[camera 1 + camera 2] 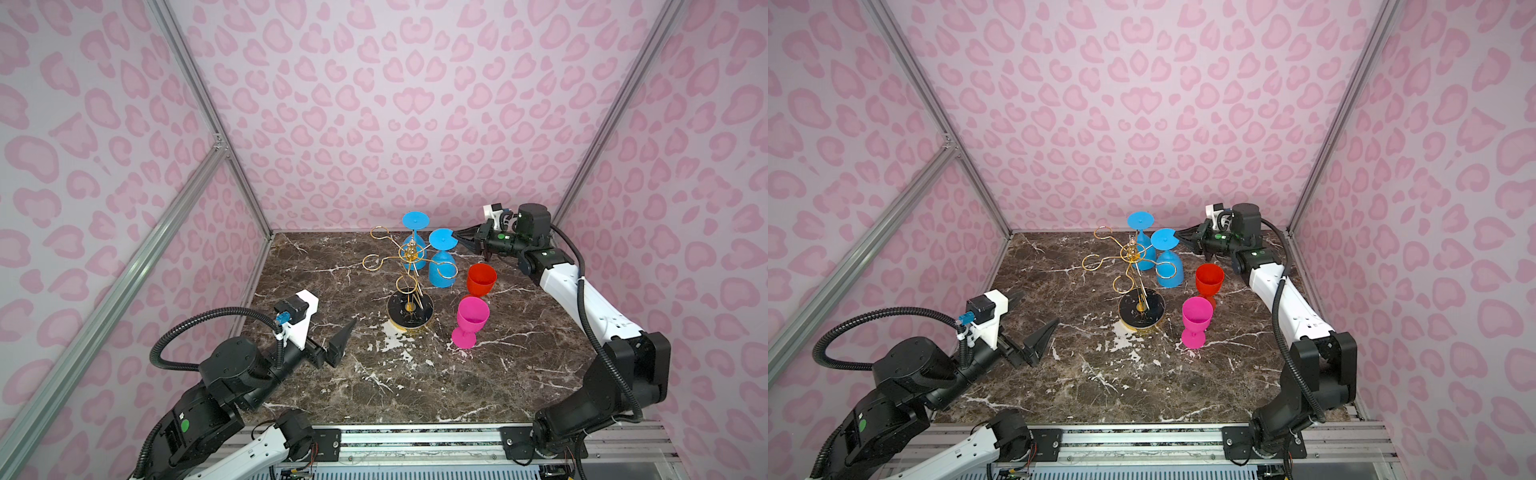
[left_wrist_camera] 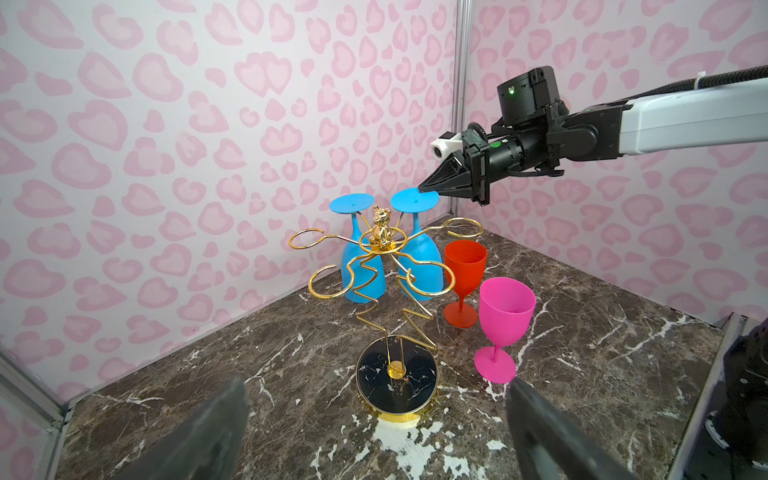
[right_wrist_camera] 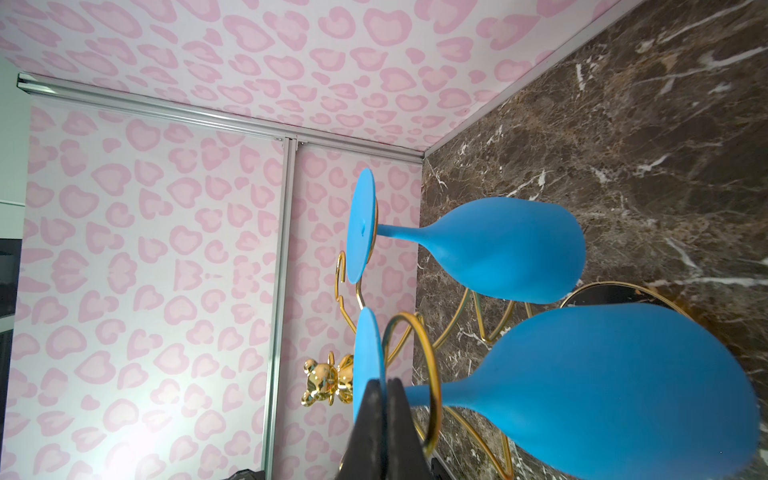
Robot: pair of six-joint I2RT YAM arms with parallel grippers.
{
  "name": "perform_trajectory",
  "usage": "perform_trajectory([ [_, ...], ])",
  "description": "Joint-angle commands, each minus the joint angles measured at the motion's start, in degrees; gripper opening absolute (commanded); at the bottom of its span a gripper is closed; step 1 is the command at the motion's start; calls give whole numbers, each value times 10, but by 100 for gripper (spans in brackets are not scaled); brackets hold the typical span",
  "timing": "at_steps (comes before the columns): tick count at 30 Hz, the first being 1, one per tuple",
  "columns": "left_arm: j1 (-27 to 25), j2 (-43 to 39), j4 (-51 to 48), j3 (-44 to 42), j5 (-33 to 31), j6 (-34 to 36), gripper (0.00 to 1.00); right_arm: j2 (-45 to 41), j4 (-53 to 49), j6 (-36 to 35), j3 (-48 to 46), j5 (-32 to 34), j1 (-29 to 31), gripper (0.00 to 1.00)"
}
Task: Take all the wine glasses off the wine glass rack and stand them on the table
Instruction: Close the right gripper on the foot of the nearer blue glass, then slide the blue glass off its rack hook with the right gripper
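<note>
The gold wire wine glass rack (image 1: 410, 309) (image 1: 1141, 309) (image 2: 397, 376) stands mid-table on a round black base. Two blue wine glasses hang upside down from its arms at the far side. My right gripper (image 1: 456, 240) (image 1: 1177, 240) (image 2: 428, 190) (image 3: 384, 384) is shut on the foot rim of the right-hand blue wine glass (image 1: 441, 270) (image 1: 1169, 270) (image 2: 419, 266) (image 3: 602, 395), whose stem still runs through a gold loop (image 3: 432, 374). The other blue glass (image 1: 415, 220) (image 2: 361, 270) (image 3: 507, 249) hangs behind it. My left gripper (image 1: 1039, 306) (image 2: 376, 386) is open and empty, high at the front left of the rack.
A red glass (image 1: 481, 279) (image 2: 464, 266) and a pink glass (image 1: 471, 318) (image 2: 505, 311) stand upright to the right of the rack, under the right arm's reach. Patterned walls close the table at the back and both sides.
</note>
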Motion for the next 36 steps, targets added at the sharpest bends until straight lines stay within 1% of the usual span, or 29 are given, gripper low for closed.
perform_trajectory([
  [1, 0, -3, 5, 1, 3, -6, 98, 7, 17, -1, 6, -13, 5, 0],
  [13, 0, -6, 3, -1, 1, -5, 98, -8, 13, -3, -5, -13, 13, 0],
  [24, 0, -8, 2, -4, -1, -6, 98, -28, -19, -22, -10, -14, 13, 0],
  [36, 0, -8, 3, -1, 1, -8, 98, -64, -37, -32, -37, -24, -11, 0],
])
